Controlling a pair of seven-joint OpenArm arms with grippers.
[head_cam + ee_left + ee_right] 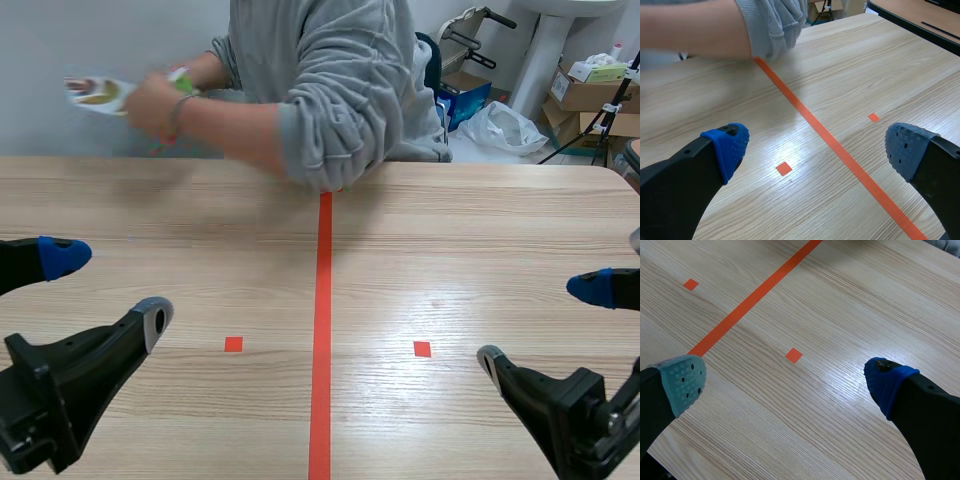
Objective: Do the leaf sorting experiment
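The left gripper [110,288] and the right gripper [540,323] are both spread wide, holding nothing, over the surface [450,230]. Far ahead of the left gripper, a person's hand [155,103] holds a blurred item [98,92].

left gripper [110,288] low at near left, jaws wide apart, nothing between them; right gripper [540,322] low at near right, jaws even wider, nothing held; both angled forward and slightly inward toward the middle

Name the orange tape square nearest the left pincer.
The square left of the long tape line in the scene view; the other square lies right of it.
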